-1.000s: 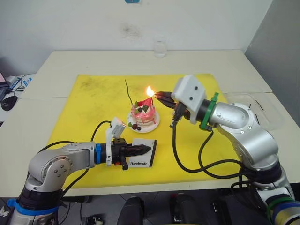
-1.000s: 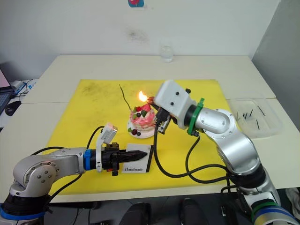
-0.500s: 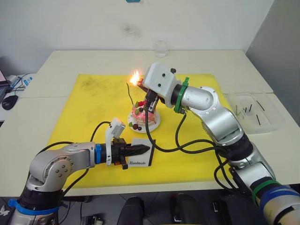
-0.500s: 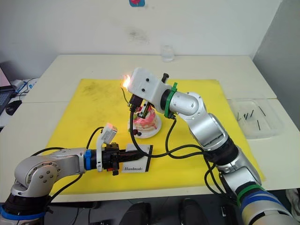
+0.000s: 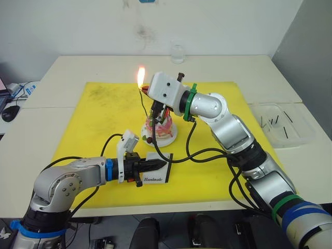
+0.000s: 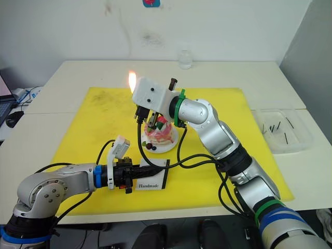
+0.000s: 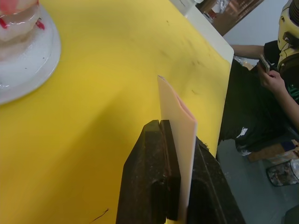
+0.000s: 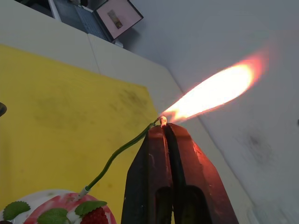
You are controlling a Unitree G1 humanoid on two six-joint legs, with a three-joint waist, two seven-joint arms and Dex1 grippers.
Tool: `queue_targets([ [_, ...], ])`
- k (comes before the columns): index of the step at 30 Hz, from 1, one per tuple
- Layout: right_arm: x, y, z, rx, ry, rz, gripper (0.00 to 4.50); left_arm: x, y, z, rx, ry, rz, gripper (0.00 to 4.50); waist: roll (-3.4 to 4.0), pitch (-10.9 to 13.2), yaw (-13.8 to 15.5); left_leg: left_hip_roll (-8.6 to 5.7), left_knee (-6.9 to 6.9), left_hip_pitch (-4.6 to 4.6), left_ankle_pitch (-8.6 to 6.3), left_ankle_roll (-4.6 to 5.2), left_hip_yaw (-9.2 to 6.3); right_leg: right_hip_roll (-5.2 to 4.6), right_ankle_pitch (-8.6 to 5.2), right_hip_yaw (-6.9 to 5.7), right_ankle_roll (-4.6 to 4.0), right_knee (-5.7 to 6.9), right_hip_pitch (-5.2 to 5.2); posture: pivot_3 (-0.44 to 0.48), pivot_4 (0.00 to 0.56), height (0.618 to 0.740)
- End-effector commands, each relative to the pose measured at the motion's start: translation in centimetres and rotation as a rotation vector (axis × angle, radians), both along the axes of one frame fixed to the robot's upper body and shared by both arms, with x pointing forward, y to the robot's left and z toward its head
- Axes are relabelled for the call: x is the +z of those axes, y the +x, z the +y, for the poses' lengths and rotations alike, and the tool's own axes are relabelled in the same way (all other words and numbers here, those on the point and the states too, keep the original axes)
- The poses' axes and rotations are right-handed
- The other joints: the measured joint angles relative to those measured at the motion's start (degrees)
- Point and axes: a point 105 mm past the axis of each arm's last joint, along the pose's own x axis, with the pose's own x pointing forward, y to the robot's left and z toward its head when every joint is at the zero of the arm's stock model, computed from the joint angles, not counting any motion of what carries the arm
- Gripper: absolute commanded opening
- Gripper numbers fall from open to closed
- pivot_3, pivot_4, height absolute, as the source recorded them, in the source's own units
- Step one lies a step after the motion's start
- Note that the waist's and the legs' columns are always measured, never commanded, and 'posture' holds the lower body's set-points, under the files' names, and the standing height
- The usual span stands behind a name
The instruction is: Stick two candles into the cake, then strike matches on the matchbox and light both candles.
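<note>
The pink cake (image 5: 160,127) stands on its white plate (image 5: 171,136) in the middle of the yellow mat. A green candle (image 8: 117,154) rises out of it, leaning to the left. My right gripper (image 8: 163,127) is shut on a burning match (image 8: 162,121). It holds the flame (image 5: 140,78) at the candle's tip (image 5: 140,91), above and left of the cake. My left gripper (image 5: 165,165) is shut on the white matchbox (image 5: 161,176). It holds the box on edge on the mat, in front of the cake.
A clear tray (image 5: 282,124) holding several spare matches (image 5: 274,121) sits at the right of the table. A glass (image 5: 177,53) stands at the back. A person (image 7: 261,93) sits beyond the table edge past the matchbox. The right arm's cables (image 5: 202,153) trail across the mat.
My right gripper has carried the burning match from the cake's right side leftward to the green candle's tip. The left gripper and matchbox have stayed put.
</note>
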Motion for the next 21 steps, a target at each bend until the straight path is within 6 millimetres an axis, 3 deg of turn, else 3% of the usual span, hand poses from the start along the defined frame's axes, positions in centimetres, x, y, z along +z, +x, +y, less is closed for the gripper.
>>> queue_targets([
  [1, 1.88, -0.56, 0.16, 0.025, 0.021, -0.066, 0.04, 0.7, -0.07, -0.4, -0.017, -0.011, -0.045, 0.0, 0.0, 0.0, 0.0, 0.0, 0.0, 0.0, 0.0, 0.0, 0.0, 0.0, 0.0, 0.0, 0.0, 0.0, 0.0, 0.0, 0.15, 0.74],
  [21, 1.14, 0.09, -0.15, 0.003, -0.008, -0.052, 0.04, 0.71, 0.02, -0.57, -0.024, -0.021, -0.049, 0.0, 0.0, 0.0, 0.0, 0.0, 0.0, 0.0, 0.0, 0.0, 0.0, 0.0, 0.0, 0.0, 0.0, 0.01, 0.0, 0.0, 0.15, 0.74],
])
